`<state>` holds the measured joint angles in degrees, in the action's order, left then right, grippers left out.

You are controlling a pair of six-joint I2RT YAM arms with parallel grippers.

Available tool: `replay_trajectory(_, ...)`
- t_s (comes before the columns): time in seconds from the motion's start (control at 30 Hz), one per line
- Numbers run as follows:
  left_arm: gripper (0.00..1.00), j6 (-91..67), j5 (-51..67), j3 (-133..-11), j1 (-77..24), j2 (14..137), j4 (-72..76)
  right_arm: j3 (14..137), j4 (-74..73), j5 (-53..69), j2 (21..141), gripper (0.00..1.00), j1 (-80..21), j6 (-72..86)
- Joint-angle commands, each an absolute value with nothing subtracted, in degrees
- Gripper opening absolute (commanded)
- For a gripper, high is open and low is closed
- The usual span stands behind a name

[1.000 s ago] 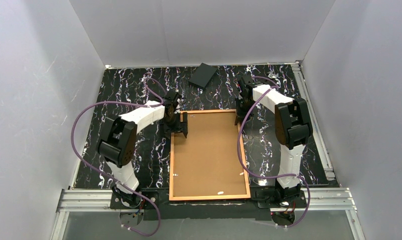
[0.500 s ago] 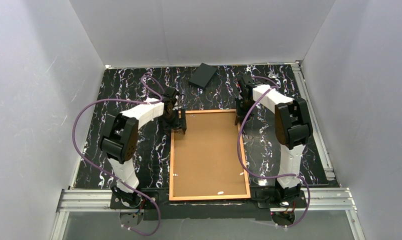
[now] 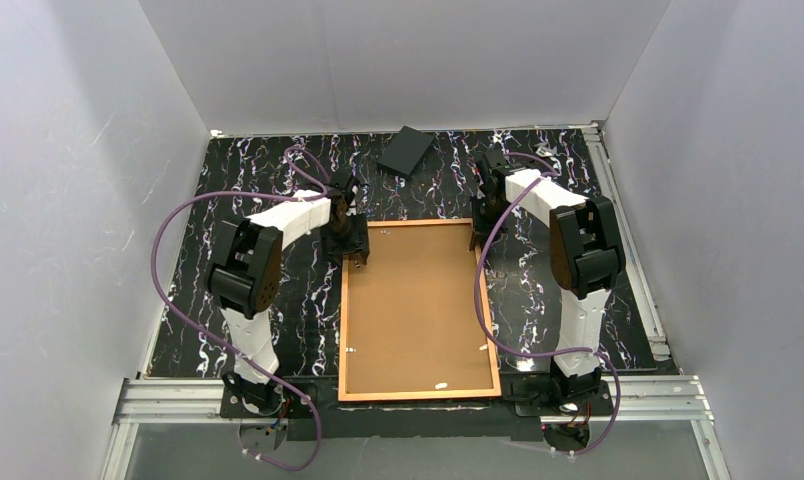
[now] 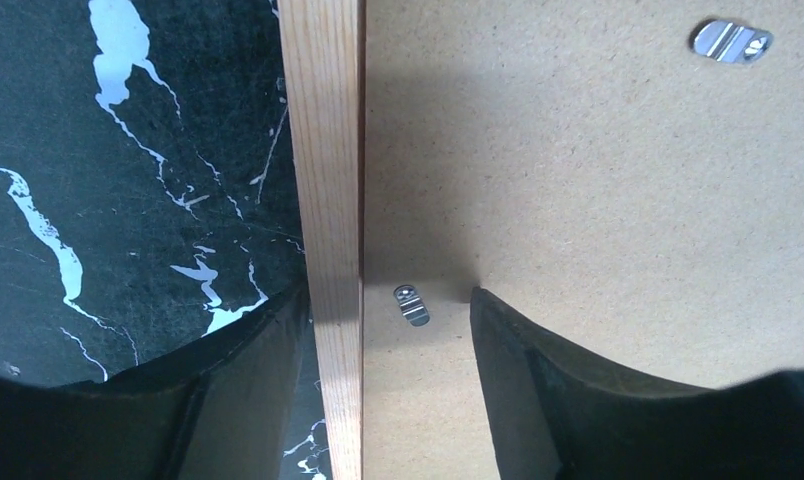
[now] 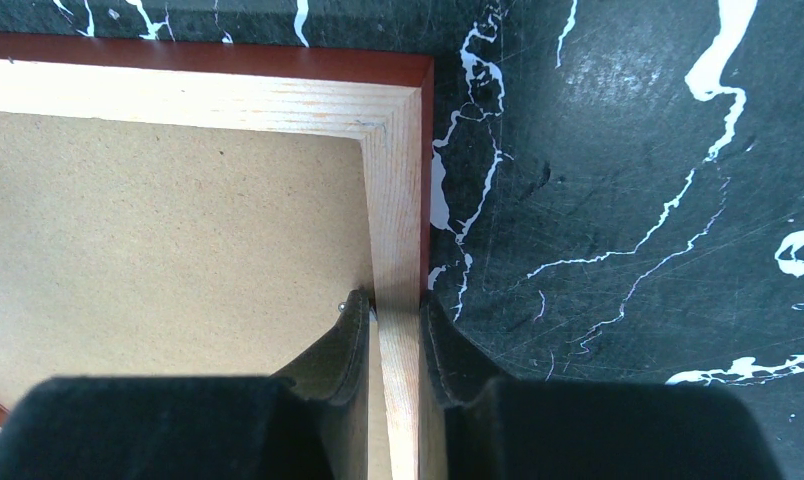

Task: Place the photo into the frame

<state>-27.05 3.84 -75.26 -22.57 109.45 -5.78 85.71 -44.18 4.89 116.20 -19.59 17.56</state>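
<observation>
Frame [image 3: 419, 395] face down on bench [image 3: 258, 180], brown backing board [image 3: 418, 310] seated inside it.
Right pincer [image 5: 393, 300] is clamped on the frame's right rail, just near of the far right corner, one finger on each side of the wood. Left pincer [image 4: 386, 300] stands open astride the left rail near the far left corner, gripping nothing: one finger over the bench, the other over the board, with a small metal clip [image 4: 412, 304] between them.

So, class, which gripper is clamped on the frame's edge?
The right gripper, pinching the frame rail near a corner; the left gripper merely straddles the opposite rail, open.
</observation>
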Motion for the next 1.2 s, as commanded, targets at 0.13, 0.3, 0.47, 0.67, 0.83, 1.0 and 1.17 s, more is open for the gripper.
replay_trajectory(0.13,0.41,-25.84,3.72,-74.69,-22.02,110.09,-12.29,85.19,-44.04,4.95,116.46,0.01,-20.74,15.38)
replay_trajectory(0.3,0.34,-25.69,3.31,-73.46,-21.58,109.62,-12.34,84.81,-43.85,5.2,116.52,0.01,-20.7,15.45)
replay_trajectory(0.47,0.24,-25.08,4.39,-73.44,-21.29,110.05,-12.37,84.7,-43.77,5.1,116.46,0.01,-20.75,15.38)
replay_trajectory(0.67,0.0,-23.53,4.28,-75.08,-21.23,109.68,-13.8,84.81,-43.95,4.83,116.37,0.01,-20.74,15.38)
replay_trajectory(0.83,0.0,-22.31,4.39,-76.12,-21.27,109.66,-15.3,84.82,-43.99,4.92,116.37,0.01,-20.74,15.37)
replay_trajectory(1.0,0.0,-21.75,3.45,-75.7,-21.27,107.94,-15.68,84.75,-44.13,4.57,115.89,0.01,-20.75,15.38)
replay_trajectory(1.17,0.0,-20.01,5.59,-76.77,-21.23,107.64,-15.71,84.86,-44.3,4.66,115.76,0.01,-20.74,15.39)
